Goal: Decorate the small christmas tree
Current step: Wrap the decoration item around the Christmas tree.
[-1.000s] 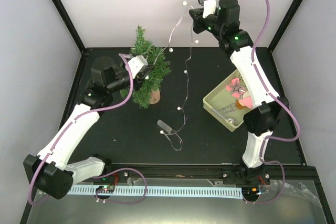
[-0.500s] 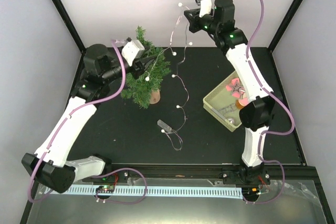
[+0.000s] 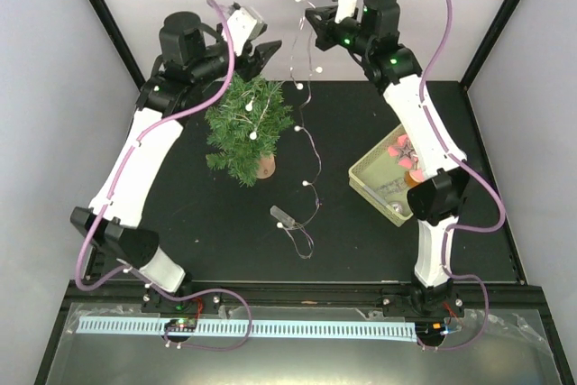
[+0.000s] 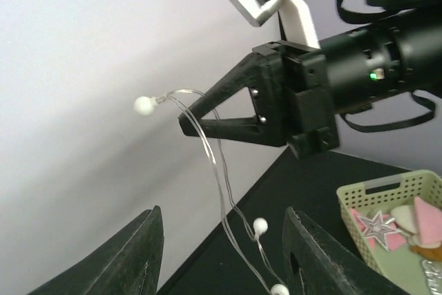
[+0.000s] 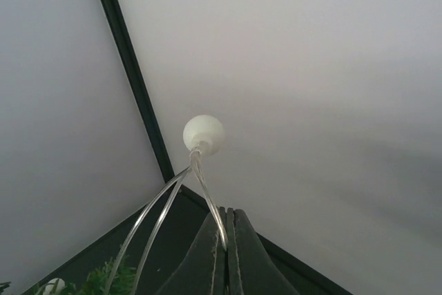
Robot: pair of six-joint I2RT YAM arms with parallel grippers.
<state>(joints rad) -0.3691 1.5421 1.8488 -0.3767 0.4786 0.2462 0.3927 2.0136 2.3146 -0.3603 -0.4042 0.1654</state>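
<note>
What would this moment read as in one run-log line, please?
left tool: open, empty, near christmas tree | right tool: shut on light string

On my feed I see a matte black tabletop (image 3: pixel 207 232) closed in by a plain white back wall (image 3: pixel 180 6) and pale side walls (image 3: pixel 45 132). A black post (image 3: pixel 105 20) rises at each rear corner. The light is soft and even. A white slotted strip (image 3: pixel 297 327) runs along the near edge.
</note>
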